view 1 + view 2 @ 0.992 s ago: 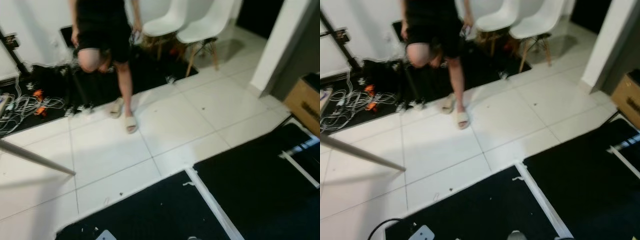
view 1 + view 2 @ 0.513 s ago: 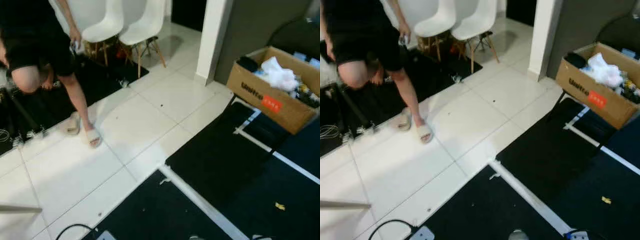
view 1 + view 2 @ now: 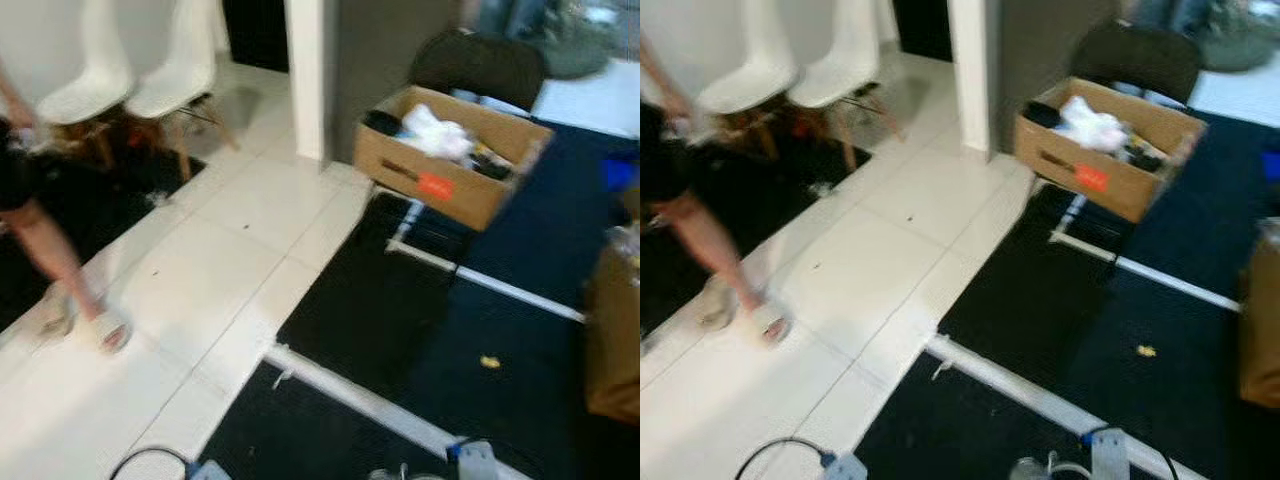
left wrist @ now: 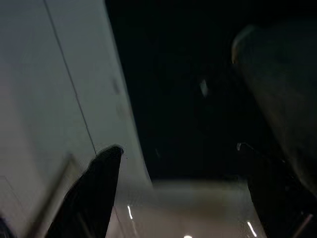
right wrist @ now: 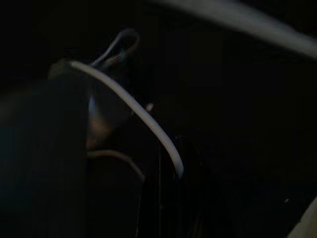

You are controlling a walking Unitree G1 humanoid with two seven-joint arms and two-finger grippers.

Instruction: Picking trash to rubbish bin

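The step in hand looks like carrying a white strap to the bin: the head views are blurred, and the strap is in the right gripper. A small yellow scrap [image 3: 489,362] lies on the black mat [image 3: 380,310] at the lower right of the frame, well apart from anything else; it may also be trash, though it is too small to identify. A cardboard box [image 3: 452,155] holding white and dark stuff stands at the upper right beside a pillar [image 3: 305,75]; it may serve as the bin, but I cannot tell. A person [image 3: 40,250] in slippers stands on the white tiles [image 3: 230,240] at the left edge, with two white chairs [image 3: 130,85] at the upper left. In the left wrist view the left gripper [image 4: 181,188] has its fingers spread apart over mat and tile, holding nothing. The right wrist view is very dark, but the right gripper holds the white strap. Next, the robot would need to face the scrap, step close and bend to reach it.
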